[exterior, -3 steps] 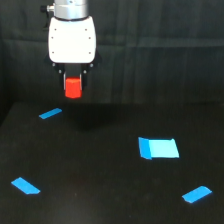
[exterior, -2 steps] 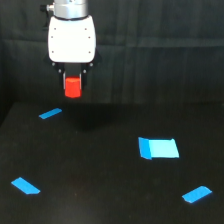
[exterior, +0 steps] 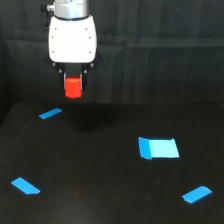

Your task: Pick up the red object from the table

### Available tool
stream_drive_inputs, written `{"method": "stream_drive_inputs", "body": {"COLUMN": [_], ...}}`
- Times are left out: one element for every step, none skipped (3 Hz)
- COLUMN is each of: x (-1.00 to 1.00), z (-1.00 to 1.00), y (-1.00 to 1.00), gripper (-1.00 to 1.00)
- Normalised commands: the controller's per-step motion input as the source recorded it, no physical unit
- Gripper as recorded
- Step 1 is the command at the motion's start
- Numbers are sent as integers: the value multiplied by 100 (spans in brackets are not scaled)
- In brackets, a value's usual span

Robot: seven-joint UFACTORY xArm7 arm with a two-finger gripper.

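Observation:
The red object is a small bright red-orange block held between the dark fingers under the white gripper body. My gripper is shut on it at the upper left of the exterior view, in front of the black ribbed backdrop. The block hangs well above the black table, clear of its surface. The fingers are mostly hidden against the dark background.
Several blue tape pieces lie on the table: a thin strip below the gripper, a strip at the near left, a large rectangle at the exterior view's right, and a strip at the near right.
The gripper with the red object has stayed at the same height; the tape pieces have not moved.

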Motion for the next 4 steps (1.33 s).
{"method": "stream_drive_inputs", "body": {"x": [3, -1, -1, -6], "z": [2, 9, 4, 14], "y": [-5, -2, 2, -2], "gripper": [-95, -93, -97, -94]}}
